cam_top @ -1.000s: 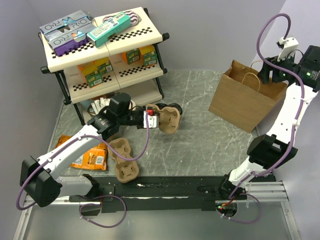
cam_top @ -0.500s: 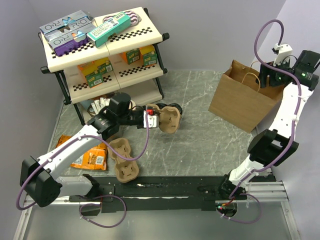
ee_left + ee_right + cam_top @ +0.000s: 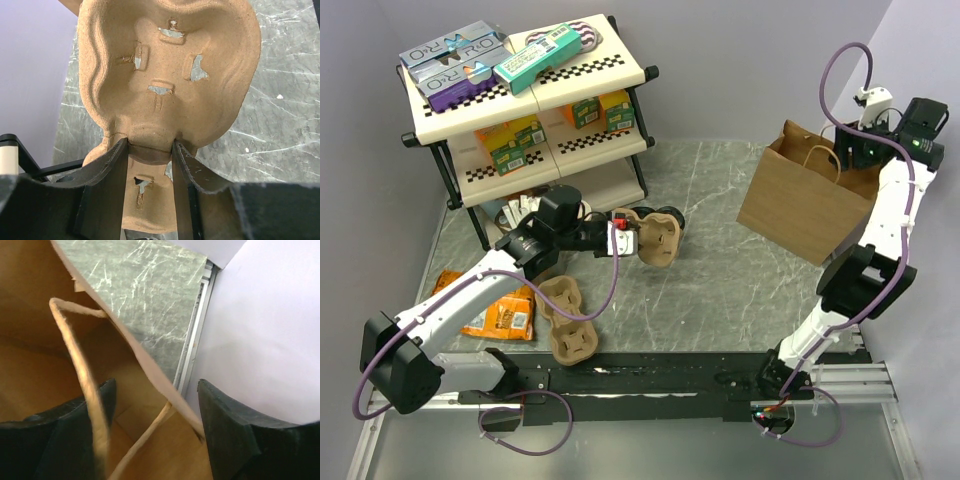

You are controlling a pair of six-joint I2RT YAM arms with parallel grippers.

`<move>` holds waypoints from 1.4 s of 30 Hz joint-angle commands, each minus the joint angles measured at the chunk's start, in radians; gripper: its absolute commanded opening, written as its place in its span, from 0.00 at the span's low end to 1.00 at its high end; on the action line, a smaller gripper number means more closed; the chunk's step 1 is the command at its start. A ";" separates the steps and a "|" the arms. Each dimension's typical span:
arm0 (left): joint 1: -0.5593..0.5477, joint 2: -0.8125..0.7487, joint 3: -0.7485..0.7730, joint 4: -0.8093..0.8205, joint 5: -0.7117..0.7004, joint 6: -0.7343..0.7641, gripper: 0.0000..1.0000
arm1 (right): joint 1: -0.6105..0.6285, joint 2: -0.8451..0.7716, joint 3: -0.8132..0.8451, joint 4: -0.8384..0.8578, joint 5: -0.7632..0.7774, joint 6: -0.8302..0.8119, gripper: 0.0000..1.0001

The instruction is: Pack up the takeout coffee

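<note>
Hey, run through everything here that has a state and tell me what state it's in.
cup carrier: gripped, tilted on edge
paper bag: upright, mouth open
second carrier: lying flat, untouched
left end effector: shut on cup carrier
right end effector: open, straddling paper bag rim

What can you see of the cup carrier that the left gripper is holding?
The cup carrier is brown moulded pulp, rough and fibrous, with rounded wells whose floors have small cut tabs. It holds no cups. It is tipped on edge near the shelf rack, and the left gripper pinches the narrow ridge between two wells.
</note>
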State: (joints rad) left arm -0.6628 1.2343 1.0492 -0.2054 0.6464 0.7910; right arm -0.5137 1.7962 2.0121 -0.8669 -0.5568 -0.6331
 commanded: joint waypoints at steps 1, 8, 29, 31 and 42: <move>-0.004 -0.001 0.025 0.020 0.015 -0.012 0.01 | 0.004 0.031 0.094 -0.021 0.003 -0.039 0.65; -0.004 -0.013 0.009 0.032 0.001 -0.010 0.01 | 0.006 -0.026 0.080 -0.083 -0.038 -0.102 0.39; -0.003 0.047 0.224 0.236 -0.025 -0.321 0.01 | 0.308 -0.578 -0.522 -0.133 0.000 -0.247 0.00; -0.003 0.053 0.276 0.253 -0.010 -0.352 0.01 | 0.331 -0.632 -0.577 -0.123 0.006 -0.234 0.00; -0.061 0.108 0.290 0.586 0.094 -0.400 0.01 | 0.386 -0.744 -0.609 -0.156 -0.083 -0.105 0.00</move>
State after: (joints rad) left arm -0.6765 1.3052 1.3251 0.2146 0.6655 0.4046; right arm -0.1432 1.0893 1.3872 -1.0187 -0.5884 -0.7971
